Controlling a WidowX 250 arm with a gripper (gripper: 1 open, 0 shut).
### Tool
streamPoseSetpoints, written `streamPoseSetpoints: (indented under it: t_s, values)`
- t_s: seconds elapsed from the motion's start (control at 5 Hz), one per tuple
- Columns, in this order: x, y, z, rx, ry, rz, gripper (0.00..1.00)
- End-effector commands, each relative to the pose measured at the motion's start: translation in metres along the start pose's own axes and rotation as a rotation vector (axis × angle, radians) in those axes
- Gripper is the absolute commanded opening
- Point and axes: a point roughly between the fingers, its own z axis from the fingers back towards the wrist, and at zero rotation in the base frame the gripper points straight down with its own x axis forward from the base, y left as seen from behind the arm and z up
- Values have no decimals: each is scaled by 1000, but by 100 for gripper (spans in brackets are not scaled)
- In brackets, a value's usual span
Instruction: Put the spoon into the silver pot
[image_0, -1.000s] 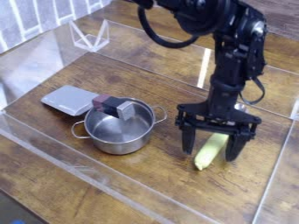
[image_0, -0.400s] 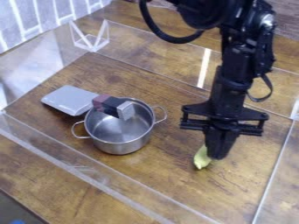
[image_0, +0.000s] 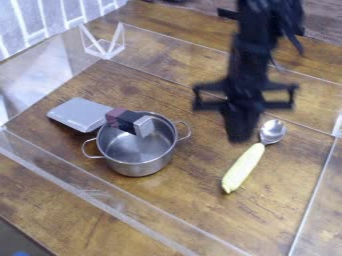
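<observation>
You're hovering the tool (image_0: 242, 128) above the tabletop (image_0: 174, 210), its tips pressed together and pinching nothing. The spoon (image_0: 242, 169) is lying to one side of the pot (image_0: 138, 155), apart from it, its silver bowl pointing toward the far side. The grey slab (image_0: 78, 114) is resting near the pot.

No text, label, brand, number or sign can be read on anything in view.
</observation>
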Motion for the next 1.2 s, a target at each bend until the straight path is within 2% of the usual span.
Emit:
streamPoseSetpoints:
  t_s: [0.0, 0.2, 0.4, 0.6, 1.0]
  values:
    - [9, 32, 29, -84, -39, 85, 0]
    - [17, 61, 26, -120, -28, 186, 0]
    - [29, 72, 20, -162, -13, 261, 0]
    - [37, 80, 14, -191, -14, 340, 0]
    - [20, 76, -8, -230, -31, 497, 0]
